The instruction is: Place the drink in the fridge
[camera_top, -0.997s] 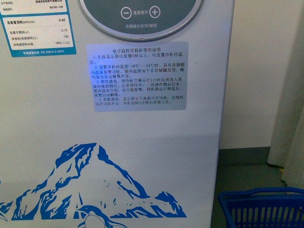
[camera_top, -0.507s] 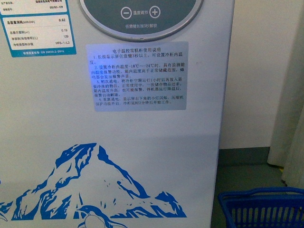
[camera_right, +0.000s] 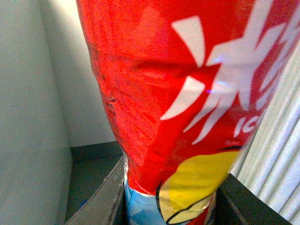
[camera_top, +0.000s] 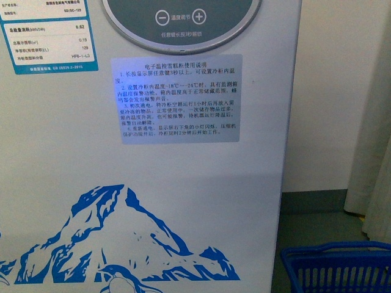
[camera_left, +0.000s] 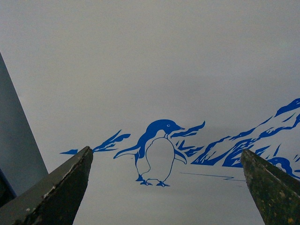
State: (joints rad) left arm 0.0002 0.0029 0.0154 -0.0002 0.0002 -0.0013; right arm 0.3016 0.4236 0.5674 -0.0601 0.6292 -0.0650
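Observation:
The fridge [camera_top: 183, 201] fills the front view: its white front wall with a blue mountain decal, a grey oval control panel [camera_top: 180, 21] at the top and a text sticker [camera_top: 176, 97]. Neither arm shows there. In the left wrist view the same fridge wall [camera_left: 154, 70] with its penguin decal [camera_left: 157, 152] lies straight ahead, and my left gripper [camera_left: 166, 161] stands open, nothing between its fingers. In the right wrist view the drink [camera_right: 183, 93] fills the picture with its red wrap label. My right gripper [camera_right: 171, 197] is shut on it. Cap and liquid are out of view.
A blue plastic shopping basket [camera_top: 339, 268] stands on the floor at the fridge's lower right. Behind it are a pale wall [camera_top: 342, 91] and a white curtain [camera_top: 376, 183]. The right wrist view shows the fridge's side wall [camera_right: 28, 117] and dark floor [camera_right: 91, 173] beside the drink.
The front view has hardly shifted; the shopping basket sits very slightly lower in the picture. Nothing else has visibly changed.

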